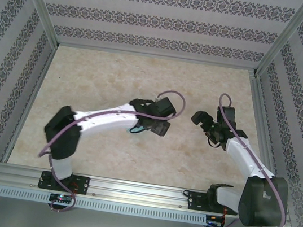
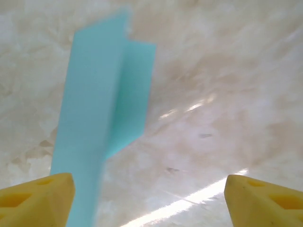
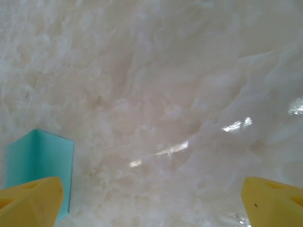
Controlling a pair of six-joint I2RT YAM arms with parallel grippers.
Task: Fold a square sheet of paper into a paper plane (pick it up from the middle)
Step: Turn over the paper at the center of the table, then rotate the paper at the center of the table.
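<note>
Left wrist close-up: creased paper plane (image 2: 97, 99)

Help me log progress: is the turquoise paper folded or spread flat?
Folded. The paper plane is a long narrow shape with a lengthwise crease and overlapping flaps, not a flat square.

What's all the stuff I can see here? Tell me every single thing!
paper plane: one, turquoise, folded, below the left gripper near the table's middle
table: one, beige marbled, under everything
walls: three, white with dark patterned stripes, around the table
rail: one, silver metal, near edge, carrying both arm bases
cables: two, purple, one along each arm
left arm: one, white and black
right arm: one, white and black
left gripper: one, yellow fingers, open
right gripper: one, yellow fingers, open
</note>
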